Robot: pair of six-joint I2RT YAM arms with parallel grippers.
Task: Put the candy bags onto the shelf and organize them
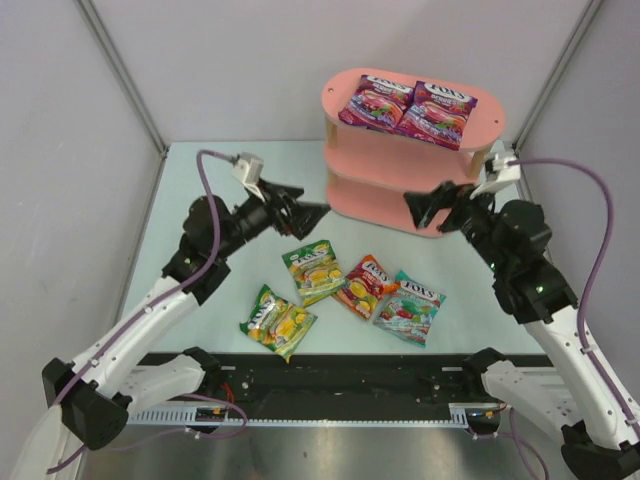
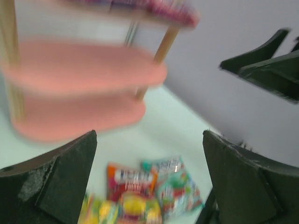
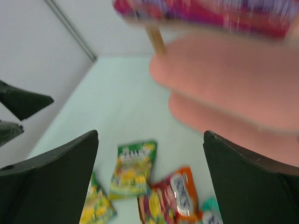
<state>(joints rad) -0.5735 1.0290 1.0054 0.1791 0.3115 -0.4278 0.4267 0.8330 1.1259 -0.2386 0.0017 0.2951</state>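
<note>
Hovering wide open and empty beside the shelf (image 1: pixel 398 160) with left gripper (image 1: pixel 308 203) and right gripper (image 1: pixel 418 208) alike, mid-sort: two purple bags (image 1: pixel 378 102) up top, four candy bags (image 1: pixel 364 285) lying below both. Likely next: dropping onto the yellow-green bag (image 1: pixel 313 270) beneath the left gripper, pinching an edge.

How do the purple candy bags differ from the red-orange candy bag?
Colour: the purple candy bags are purple-magenta; the red-orange candy bag is red and orange. Place: the purple ones lie side by side on top of the shelf; the red-orange one lies on the table between a yellow-green bag and a teal-white bag. State: the purple ones are shelved, the red-orange one not yet. All are flat with a white logo.
</note>
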